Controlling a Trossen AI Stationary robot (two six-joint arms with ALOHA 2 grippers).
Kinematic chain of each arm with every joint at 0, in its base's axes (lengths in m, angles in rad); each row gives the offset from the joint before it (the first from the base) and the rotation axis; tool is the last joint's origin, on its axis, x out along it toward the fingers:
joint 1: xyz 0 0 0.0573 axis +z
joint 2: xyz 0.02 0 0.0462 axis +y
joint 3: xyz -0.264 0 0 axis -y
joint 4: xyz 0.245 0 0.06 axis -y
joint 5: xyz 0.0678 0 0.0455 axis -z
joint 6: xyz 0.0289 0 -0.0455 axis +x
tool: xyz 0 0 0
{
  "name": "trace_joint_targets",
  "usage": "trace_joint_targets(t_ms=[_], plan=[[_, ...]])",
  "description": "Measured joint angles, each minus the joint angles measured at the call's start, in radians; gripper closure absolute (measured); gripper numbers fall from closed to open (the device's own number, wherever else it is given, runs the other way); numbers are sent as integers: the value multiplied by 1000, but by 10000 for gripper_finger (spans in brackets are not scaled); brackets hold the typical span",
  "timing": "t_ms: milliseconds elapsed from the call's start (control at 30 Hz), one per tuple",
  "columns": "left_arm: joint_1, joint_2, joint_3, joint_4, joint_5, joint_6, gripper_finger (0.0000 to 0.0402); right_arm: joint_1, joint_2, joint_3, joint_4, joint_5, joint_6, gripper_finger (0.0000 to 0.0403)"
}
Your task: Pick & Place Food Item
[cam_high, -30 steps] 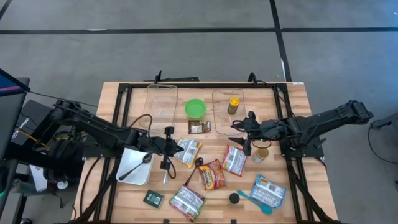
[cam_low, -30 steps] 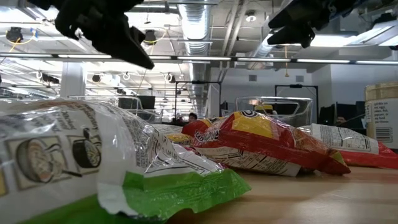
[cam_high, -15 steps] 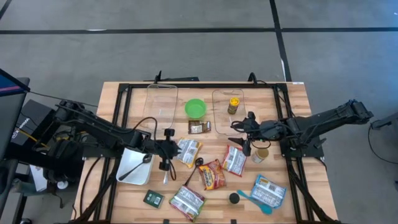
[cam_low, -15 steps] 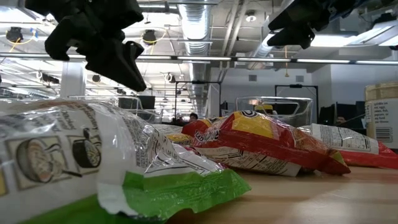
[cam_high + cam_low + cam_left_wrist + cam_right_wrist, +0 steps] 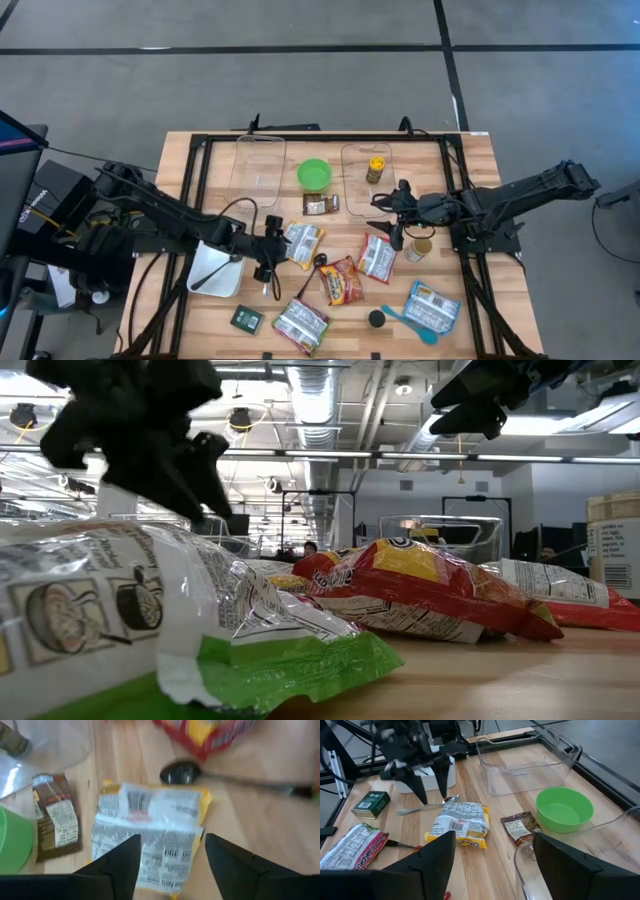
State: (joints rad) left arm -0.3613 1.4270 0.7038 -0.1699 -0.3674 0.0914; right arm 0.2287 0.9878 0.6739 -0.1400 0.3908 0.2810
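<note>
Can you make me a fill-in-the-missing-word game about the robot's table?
1. The bowl is colored ____.
2. The left gripper has its fingers ____.
3. The yellow-edged packet lies beside a black ____.
4. The white tray holds a ____.

Missing words: green; open; spoon; spoon

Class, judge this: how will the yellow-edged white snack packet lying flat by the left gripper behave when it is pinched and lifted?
The yellow-edged white snack packet is thin crinkled film, so it will probably sag and bend rather than stay stiff. It lies flat and looks light for its size. Its glossy surface may slip between the open left gripper's fingers.
</note>
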Motion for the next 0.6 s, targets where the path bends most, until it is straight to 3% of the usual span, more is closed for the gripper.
trace_joint_targets(t_ms=[233,600], plan=[[-4,106,0,19,-27,16,195,0,0,0,-1,0,0,142],[-4,153,0,21,-72,17,218,0,0,0,-1,1,0,142]])
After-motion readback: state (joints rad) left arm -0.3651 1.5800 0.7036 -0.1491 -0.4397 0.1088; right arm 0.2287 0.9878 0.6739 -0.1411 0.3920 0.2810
